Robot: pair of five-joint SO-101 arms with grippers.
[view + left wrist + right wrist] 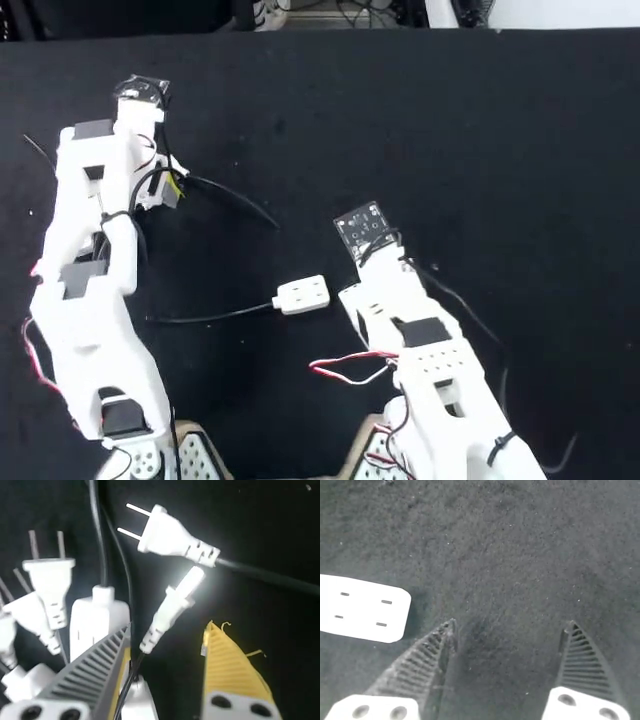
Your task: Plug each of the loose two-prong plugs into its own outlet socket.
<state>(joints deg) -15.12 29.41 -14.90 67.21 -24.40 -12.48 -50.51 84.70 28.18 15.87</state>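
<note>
Table (500, 150) in black cloth, and your left arm (95, 290) blocks the plug pile in the high view. Outlet block (302, 294) sits mid-table, just beside your right gripper (510, 624), jaws spread over bare cloth. Left gripper (168, 626) is spread too, over loose white plugs (50, 580). A slim plug (172, 605) lies between its jaws, contact unclear. Plugs at the picture's edge are cut off.
</note>
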